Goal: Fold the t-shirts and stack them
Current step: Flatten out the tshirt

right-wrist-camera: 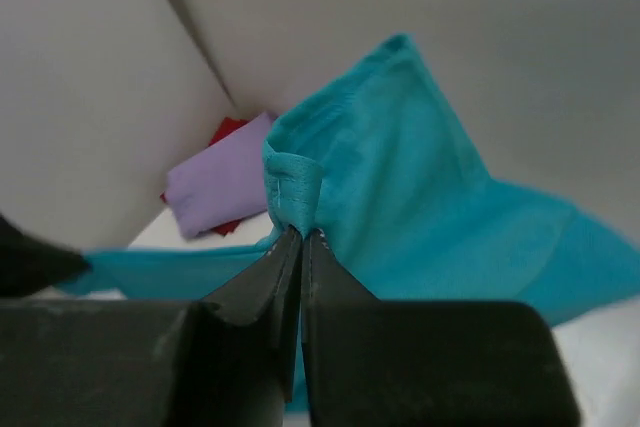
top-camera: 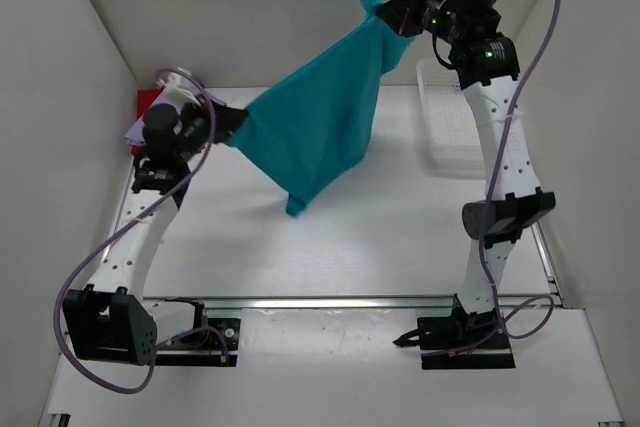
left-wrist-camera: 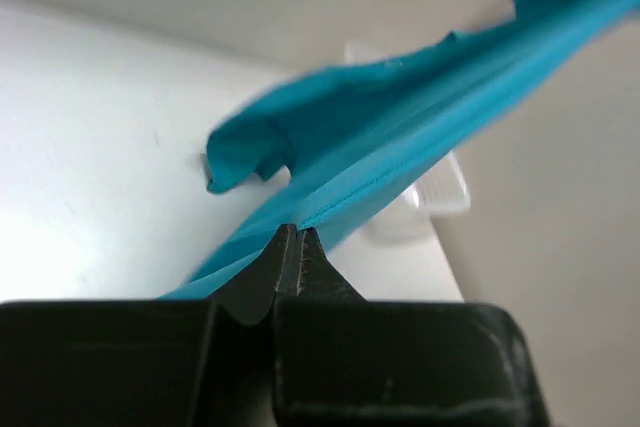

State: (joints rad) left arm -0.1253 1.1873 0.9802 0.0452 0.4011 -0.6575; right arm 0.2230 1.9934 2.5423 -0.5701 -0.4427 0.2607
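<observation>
From above, the teal t-shirt (top-camera: 320, 117) hangs in the air over the white table (top-camera: 380, 247). It is stretched on a slant between the left gripper (top-camera: 225, 122), low at the far left, and the right gripper (top-camera: 400, 12), raised high at the far right. One loose corner droops towards the table. Holding it at two points probably lets the soft cloth spread out before it is laid down for folding. The lavender t-shirt (top-camera: 134, 133) and red t-shirt (top-camera: 150, 99) lie together in the far-left corner, likely the stack. A white mesh basket (top-camera: 450, 127) sits at the far right.

In the left wrist view, the jaws are pressed together on a thin edge of the teal fabric, which runs taut and smooth away from them.

In the right wrist view, the jaws pinch a stitched, doubled-over hem. The knit looks fine and matte, and the lavender shirt rests over the red one beyond it.
</observation>
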